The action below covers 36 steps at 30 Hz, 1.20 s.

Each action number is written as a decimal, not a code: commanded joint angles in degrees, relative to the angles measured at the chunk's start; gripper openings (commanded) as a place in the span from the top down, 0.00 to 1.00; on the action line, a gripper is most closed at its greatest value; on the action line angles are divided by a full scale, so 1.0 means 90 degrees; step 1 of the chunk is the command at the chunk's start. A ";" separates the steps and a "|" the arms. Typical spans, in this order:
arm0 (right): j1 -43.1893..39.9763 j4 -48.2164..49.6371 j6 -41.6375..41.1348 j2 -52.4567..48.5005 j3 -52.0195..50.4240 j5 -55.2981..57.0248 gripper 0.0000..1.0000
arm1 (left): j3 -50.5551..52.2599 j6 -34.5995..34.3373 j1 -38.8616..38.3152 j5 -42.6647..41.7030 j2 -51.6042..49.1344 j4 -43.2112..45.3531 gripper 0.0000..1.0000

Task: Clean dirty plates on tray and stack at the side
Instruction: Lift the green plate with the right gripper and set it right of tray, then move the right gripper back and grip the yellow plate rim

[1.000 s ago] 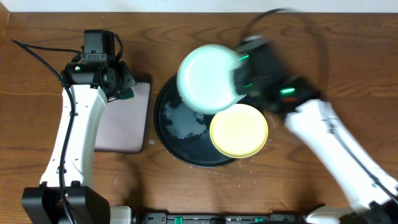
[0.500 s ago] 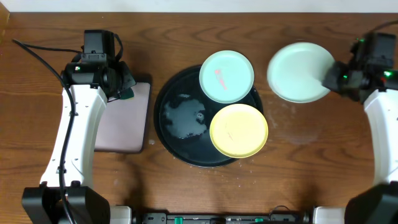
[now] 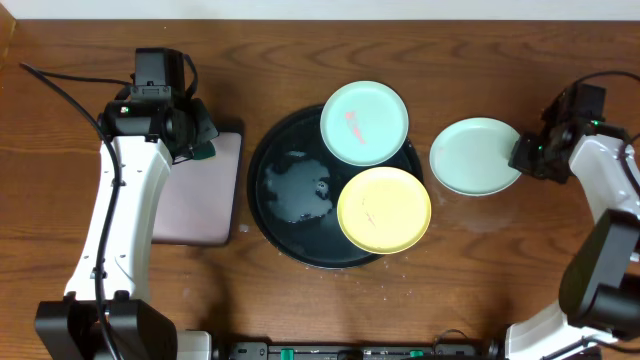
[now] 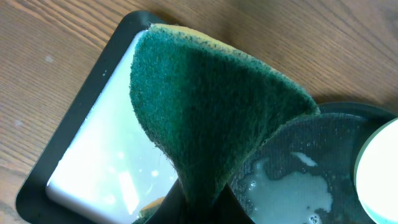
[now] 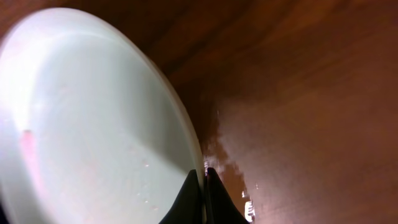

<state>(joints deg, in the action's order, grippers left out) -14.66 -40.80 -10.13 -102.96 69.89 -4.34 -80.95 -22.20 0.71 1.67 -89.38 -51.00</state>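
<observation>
The round black tray holds a mint-blue plate with a red smear at its back right and a pale yellow plate at its front right. Soapy water pools on the tray's left half. A second mint-blue plate sits low on the wood right of the tray. My right gripper is shut on its right rim, and the right wrist view shows this plate pinched at its edge by that gripper. My left gripper is shut on a green sponge.
A rectangular black-rimmed tray with a pale inside lies left of the round tray, under the sponge, and shows wet in the left wrist view. Drops of water mark the wood below the right-hand plate.
The right arm has carried the mint-blue plate from above the round tray out to the right and brought it down low over the table. The left arm and sponge have stayed put.
</observation>
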 commanded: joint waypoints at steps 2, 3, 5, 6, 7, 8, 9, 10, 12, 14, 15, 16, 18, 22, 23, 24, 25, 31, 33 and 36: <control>-0.0041 0.0253 0.0236 -0.0413 -0.0029 -0.0070 0.99 | 0.0029 0.0104 0.0019 0.0024 -0.0053 -0.0002 0.93; -0.0044 0.0257 0.0233 -0.0449 -0.0029 -0.0070 0.99 | 0.0032 0.0104 0.0019 0.0024 -0.0056 -0.0002 0.93; -0.0049 0.0228 0.0231 -0.0452 -0.0027 -0.0078 0.98 | 0.0029 0.0107 0.0019 0.0024 -0.0053 -0.0002 0.93; -0.0053 0.0155 0.0231 -0.0413 0.0002 -0.0104 0.94 | 0.0032 0.0107 0.0019 0.0024 -0.0053 0.0000 0.93; -0.0058 0.0051 0.0236 -0.0384 0.0056 -0.0160 0.91 | 0.0029 0.0107 0.0019 0.0024 -0.0053 0.0000 0.93; -0.0061 -0.0066 0.0236 -0.0362 0.0119 -0.0226 0.86 | 0.0032 0.0107 0.0019 0.0024 -0.0053 0.0002 0.93; -0.0073 -0.0250 0.0245 -0.0321 0.0228 -0.0301 0.82 | 0.0029 0.0107 0.0019 0.0024 -0.0053 0.0002 0.92; -0.0078 -0.0449 0.0338 -0.0289 0.0345 -0.0391 0.77 | 0.0029 0.0104 0.0019 0.0024 -0.0053 0.0002 0.93; -0.0078 -0.0903 0.0469 -0.0209 0.0614 -0.0634 0.66 | 0.0029 0.0104 0.0019 0.0024 -0.0053 0.0002 0.93; -0.0075 -0.1382 0.0712 -0.0126 0.0911 -0.1183 0.59 | 0.0029 0.0104 0.0019 0.0024 -0.0053 0.0000 0.92; -0.0073 -0.1571 0.0886 -0.0095 0.1025 -0.1498 0.57 | 0.0032 0.0104 0.0019 0.0024 -0.0053 0.0000 0.92; -0.0063 -0.1761 0.1105 -0.0063 0.1132 -0.1906 0.54 | 0.0029 0.0104 0.0019 0.0024 -0.0053 0.0000 0.92; 0.0012 -0.1982 0.1440 -0.0012 0.1195 -0.2526 0.49 | 0.0032 0.0104 0.0019 0.0024 -0.0053 0.0000 0.93; 0.0461 -0.2499 0.1989 -0.0022 0.1134 -0.2708 0.46 | 0.0029 0.0104 0.0019 0.0024 -0.0053 0.0000 0.93; 0.0624 -0.2577 0.2130 -0.0022 0.1086 -0.2684 0.45 | 0.0029 0.0104 0.0019 0.0024 -0.0053 0.0000 0.93; 0.0767 -0.2608 0.2220 -0.0022 0.1039 -0.2640 0.45 | 0.0032 0.0104 0.0019 0.0024 -0.0053 0.0000 0.93; 0.1027 -0.2606 0.2285 -0.0022 0.0954 -0.2470 0.44 | 0.0029 0.0104 0.0019 0.0024 -0.0053 0.0000 0.92; 0.2261 -0.2157 0.2278 -0.0032 0.0364 -0.1379 0.42 | 0.0029 0.0104 0.0019 0.0024 -0.0053 -0.0022 0.92; 0.2535 -0.1960 0.2273 -0.0032 0.0153 -0.1256 0.43 | 0.0029 0.0104 0.0019 0.0024 -0.0056 -0.0044 0.93; 0.2778 -0.1671 0.2086 -0.0032 -0.0102 -0.1103 0.45 | 0.0029 0.0104 0.0019 0.0024 -0.0053 -0.0046 0.93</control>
<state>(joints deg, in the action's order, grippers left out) 8.21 -57.69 9.08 -103.55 71.46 -18.06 -80.95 -22.20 0.71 1.67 -89.38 -51.24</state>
